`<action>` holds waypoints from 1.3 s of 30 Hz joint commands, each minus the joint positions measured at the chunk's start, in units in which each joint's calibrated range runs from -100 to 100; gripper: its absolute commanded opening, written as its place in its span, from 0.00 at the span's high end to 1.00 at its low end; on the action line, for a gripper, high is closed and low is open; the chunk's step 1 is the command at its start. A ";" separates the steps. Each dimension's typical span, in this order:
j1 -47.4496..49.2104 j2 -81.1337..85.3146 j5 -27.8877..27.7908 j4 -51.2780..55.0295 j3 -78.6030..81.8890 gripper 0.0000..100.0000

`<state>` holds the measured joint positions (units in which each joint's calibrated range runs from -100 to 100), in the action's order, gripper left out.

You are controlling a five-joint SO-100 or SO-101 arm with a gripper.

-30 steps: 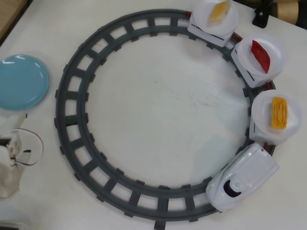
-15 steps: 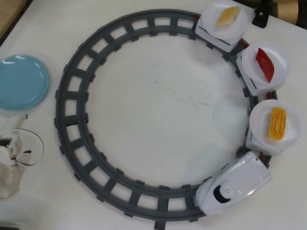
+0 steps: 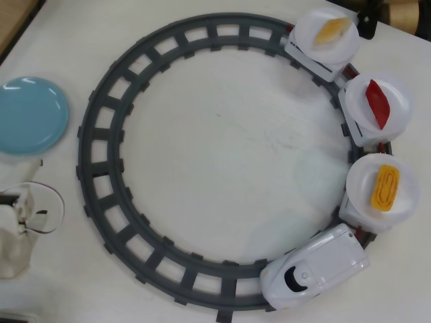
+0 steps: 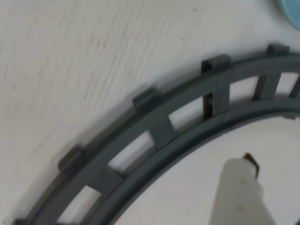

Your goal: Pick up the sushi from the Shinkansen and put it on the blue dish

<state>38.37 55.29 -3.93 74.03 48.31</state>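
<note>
Awaiting pickup: sushi [image 3: 385,188], orange-yellow and ridged, lies on the white dish [image 3: 377,190] of the first car behind the Shinkansen [image 3: 315,267], at the right of the overhead view.

Shinkansen: white nose with black windshield, on the near-right arc of the grey circular track [image 3: 108,121], three cars trailing up the right side.

Other cargo: red piece [image 3: 378,103] on the middle car; pale wedge [image 3: 333,29] on the last car, far right.

Blue dish [image 3: 30,114]: far-left edge of the desk [image 3: 229,141], outside the track, nothing on it. A sliver of it also shows at the top-right corner of the wrist view [image 4: 290,11].

Pincer: white arm parts at the near-left of the overhead view, well apart from the train. Wrist view shows one pale fingertip [image 4: 240,180] above bare desk just inside the track [image 4: 154,129]; the second finger is out of frame, so whether the pincer is open or closed cannot be told. Nothing is seen in it.

Progress: none of the task is done. Remaining, by judgement: reach across the ring to the train, grasp the sushi off its dish, carry it to the left, set it on the blue dish.
</note>
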 commanded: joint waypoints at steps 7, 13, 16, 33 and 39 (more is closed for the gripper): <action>-3.34 -2.41 -0.46 3.46 -11.07 0.69; -3.43 -11.37 -0.30 7.79 -21.71 0.69; -3.43 -15.02 -0.20 10.34 -28.47 0.69; -8.88 -28.96 -0.36 25.12 -53.99 0.69; -17.25 -31.20 -0.46 25.12 -53.36 0.69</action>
<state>24.40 24.42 -4.14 98.15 -2.56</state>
